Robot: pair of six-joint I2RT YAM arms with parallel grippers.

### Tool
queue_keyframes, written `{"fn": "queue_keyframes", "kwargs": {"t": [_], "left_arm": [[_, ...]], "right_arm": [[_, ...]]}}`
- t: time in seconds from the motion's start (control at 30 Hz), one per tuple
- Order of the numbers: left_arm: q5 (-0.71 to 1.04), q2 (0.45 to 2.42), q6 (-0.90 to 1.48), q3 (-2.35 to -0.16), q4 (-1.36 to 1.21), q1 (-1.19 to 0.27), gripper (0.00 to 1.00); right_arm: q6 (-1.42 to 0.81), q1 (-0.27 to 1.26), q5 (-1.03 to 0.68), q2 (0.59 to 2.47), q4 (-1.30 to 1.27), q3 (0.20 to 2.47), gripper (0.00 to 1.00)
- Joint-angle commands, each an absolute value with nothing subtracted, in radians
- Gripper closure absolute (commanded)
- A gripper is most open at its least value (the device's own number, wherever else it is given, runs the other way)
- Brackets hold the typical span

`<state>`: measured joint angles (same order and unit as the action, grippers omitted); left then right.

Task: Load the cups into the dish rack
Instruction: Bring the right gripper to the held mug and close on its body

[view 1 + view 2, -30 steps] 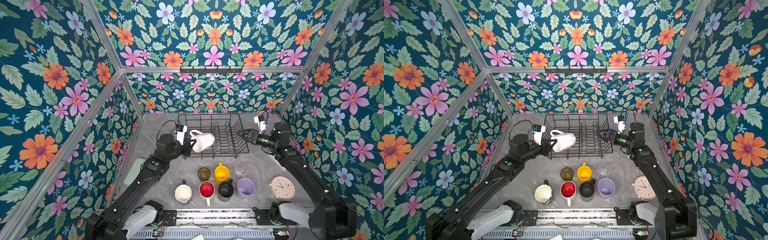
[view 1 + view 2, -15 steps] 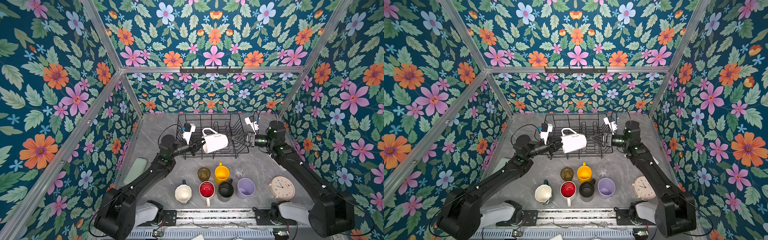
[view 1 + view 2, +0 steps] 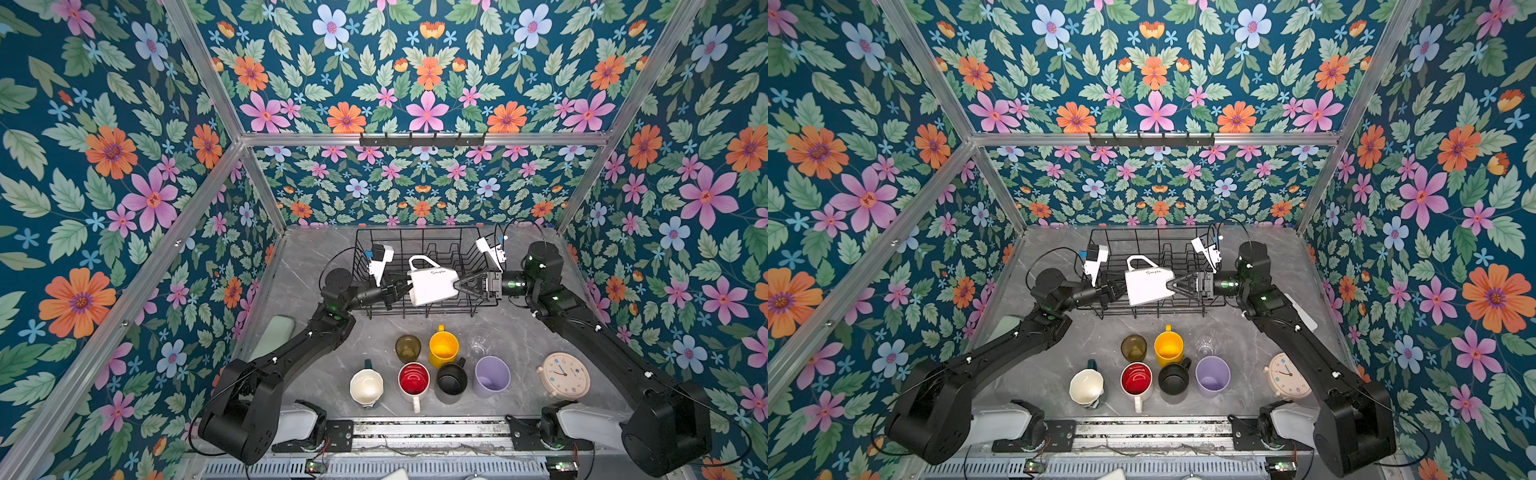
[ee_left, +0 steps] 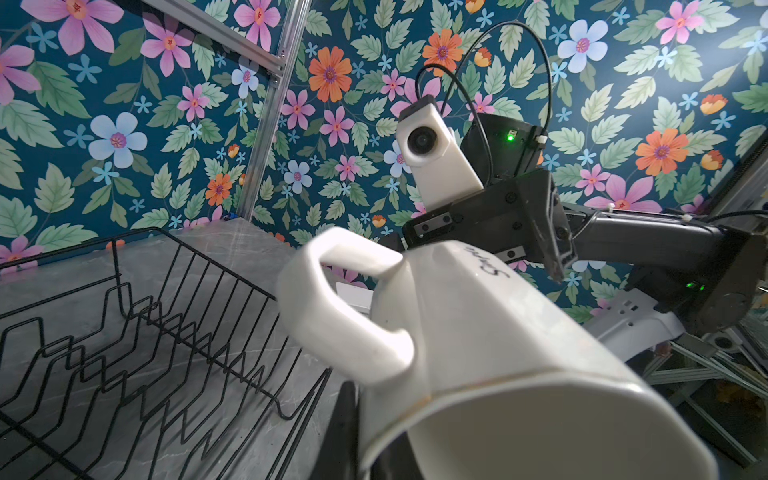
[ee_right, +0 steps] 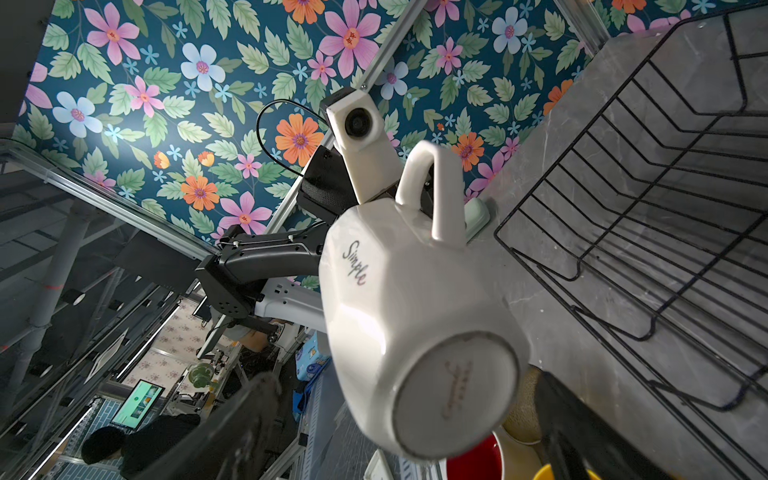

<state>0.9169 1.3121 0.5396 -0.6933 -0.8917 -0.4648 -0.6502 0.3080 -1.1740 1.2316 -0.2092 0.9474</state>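
Observation:
The white faceted mug (image 3: 432,284) (image 3: 1148,286) hangs on its side over the front part of the dish rack (image 3: 419,237) (image 3: 1154,232), handle up. My left gripper (image 3: 402,289) (image 4: 365,436) is shut on its rim. My right gripper (image 3: 457,286) (image 5: 403,390) is open, its fingers on either side of the mug's base (image 5: 453,386) without touching it. On the table in front stand the olive glass (image 3: 407,347), yellow mug (image 3: 443,347), clear glass (image 3: 480,343), teal mug (image 3: 366,386), red-lined mug (image 3: 413,380), black mug (image 3: 451,379) and lilac tumbler (image 3: 492,376).
A cream alarm clock (image 3: 565,374) stands at the front right. A pale green block (image 3: 274,328) lies by the left wall under the left arm. A black hook rail (image 3: 422,139) hangs on the back wall. Floral walls close three sides.
My left gripper has carried the white mug to the right, over the rack's front. My right gripper has moved left until its open fingers straddle the mug's base.

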Motion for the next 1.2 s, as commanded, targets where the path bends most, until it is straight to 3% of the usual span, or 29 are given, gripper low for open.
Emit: {"fn": "queue_keyframes", "kwargs": {"t": [0.0,1.17], "left_arm": [[0.936,1.314,0.579,-0.705,-1.008,-0.465,1.00],[0.995,1.311,0.641,-0.698,-1.052,-0.465,1.00]], "right_arm": [[-0.642,0.317,-1.162,1.240,-0.247,0.960,0.04],[-0.592,0.481,-1.114,1.411,-0.167,1.089,0.08]]}}
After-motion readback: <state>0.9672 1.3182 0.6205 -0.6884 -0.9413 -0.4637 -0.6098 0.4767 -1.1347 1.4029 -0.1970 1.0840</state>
